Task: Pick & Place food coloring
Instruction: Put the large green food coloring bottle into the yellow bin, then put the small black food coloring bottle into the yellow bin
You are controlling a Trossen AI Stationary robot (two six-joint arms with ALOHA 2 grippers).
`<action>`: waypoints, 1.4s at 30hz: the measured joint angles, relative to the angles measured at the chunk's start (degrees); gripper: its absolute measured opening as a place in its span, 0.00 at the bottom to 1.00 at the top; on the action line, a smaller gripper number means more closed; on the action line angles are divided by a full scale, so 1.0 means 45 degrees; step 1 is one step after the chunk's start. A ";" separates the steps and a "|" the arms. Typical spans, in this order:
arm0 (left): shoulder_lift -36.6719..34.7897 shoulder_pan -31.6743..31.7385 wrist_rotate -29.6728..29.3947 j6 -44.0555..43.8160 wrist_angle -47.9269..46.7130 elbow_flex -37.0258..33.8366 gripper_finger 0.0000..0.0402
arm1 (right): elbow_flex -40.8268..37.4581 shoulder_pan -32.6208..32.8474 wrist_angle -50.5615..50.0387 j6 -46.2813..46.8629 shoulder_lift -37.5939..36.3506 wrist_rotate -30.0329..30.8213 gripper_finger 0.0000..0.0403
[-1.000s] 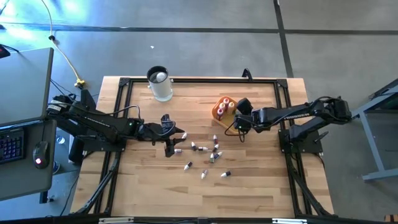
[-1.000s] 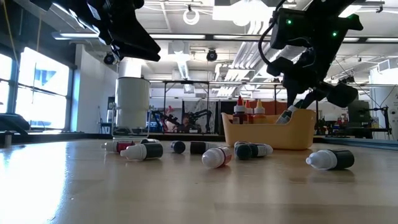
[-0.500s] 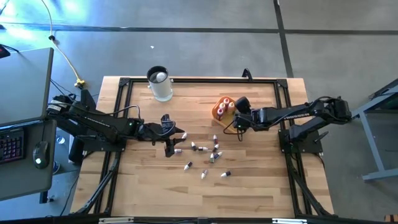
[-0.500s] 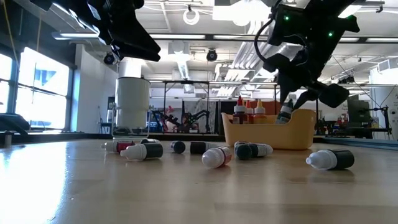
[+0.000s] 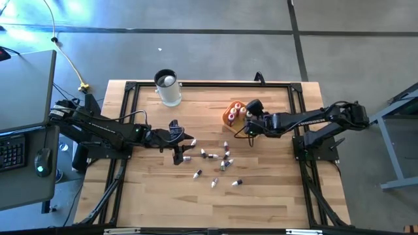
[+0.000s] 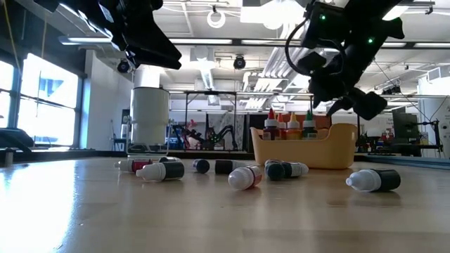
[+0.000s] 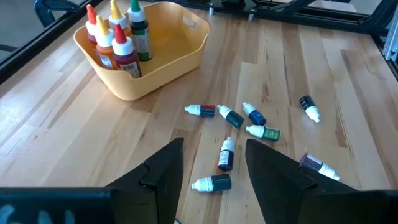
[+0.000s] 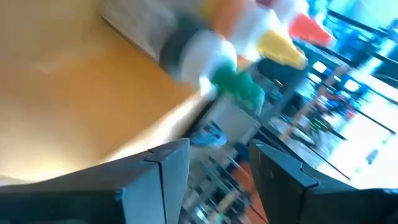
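food coloring bottles in two groups. five stand upright in one end of the orange-yellow tray (image 7: 163, 59), packed close together: two with red caps, two with yellow caps, one dark-bodied with a green cap (image 7: 139, 34). low view shows their caps just above the tray wall (image 6: 302, 151). high view puts the tray (image 5: 229, 115) right of table centre, toward the far edge.

loose bottles (image 5: 213, 166) lie on their sides on the wooden table (image 5: 261, 196), scattered near the middle, between the two arms. left wrist view shows several dark bodies with white caps, e.g. one (image 7: 226, 153) and another (image 7: 212, 183) just beyond the left fingers, plus one with a red band (image 7: 201, 110) nearer the tray. low view: a row of toppled bottles, one white-capped one (image 6: 373, 180) apart from the rest.

right gripper (image 5: 250, 111) sits at the tray's edge, above the upright bottles. right wrist view: fingers (image 8: 163, 171) spread apart, nothing between them, tray wall and bottle caps close ahead, blurred.

left gripper (image 5: 177, 142) hovers over the table at the left side of the loose scatter, above the surface. fingers (image 7: 165, 177) spread, empty.

tall white cup (image 5: 168, 87) with dark rim stands at the far edge of the table, well apart from the bottles, something white inside.
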 joint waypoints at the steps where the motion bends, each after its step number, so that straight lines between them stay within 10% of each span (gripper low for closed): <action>1: 0.0000 0.0000 0.0000 0.0000 0.0000 -0.0002 0.42 | 0.0000 0.0000 0.0106 -0.0101 0.0000 0.0421 0.39; 17: 0.0000 0.0000 0.0000 -0.0005 0.0005 -0.0015 0.42 | 0.0000 0.2419 -0.0433 0.3940 -0.1842 0.3311 0.37; 29: 0.0000 0.0000 -0.0005 -0.0049 0.0007 -0.0015 0.42 | -0.0692 0.5296 0.4315 1.0850 -0.3919 -1.2783 0.36; 42: 0.0000 0.0000 -0.0005 -0.1206 0.0311 -0.0015 0.42 | -0.2537 0.7917 1.0288 1.2161 0.1255 -1.0357 0.36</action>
